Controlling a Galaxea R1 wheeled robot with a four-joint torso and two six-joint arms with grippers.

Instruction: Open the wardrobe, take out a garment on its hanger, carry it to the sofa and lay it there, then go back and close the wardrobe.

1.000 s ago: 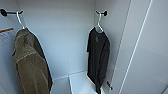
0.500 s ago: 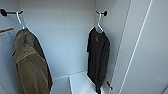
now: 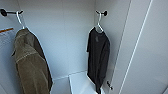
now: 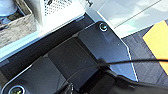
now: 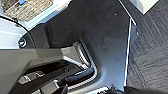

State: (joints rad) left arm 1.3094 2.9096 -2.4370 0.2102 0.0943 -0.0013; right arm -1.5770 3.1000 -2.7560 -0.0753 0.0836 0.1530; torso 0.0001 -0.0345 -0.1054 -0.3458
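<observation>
Inside, wardrobe (image 3: pixel 72 30) open, garment (image 3: pixel 98 60) on hanger (image 3: pixel 99 23) (black hook), olive jacket (image 3: pixel 30 65) opposite, gripper fingers' state indiscernible.

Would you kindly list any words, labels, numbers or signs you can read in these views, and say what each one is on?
No text can be read in any view.
The garment has a faint patch near its chest, too blurred to tell whether it is print.
The olive-brown jacket, the hanger and the walls of the wardrobe show no lettering.
The pale sheet with an orange strip beside the jacket carries faint marks, too blurred to read.
</observation>
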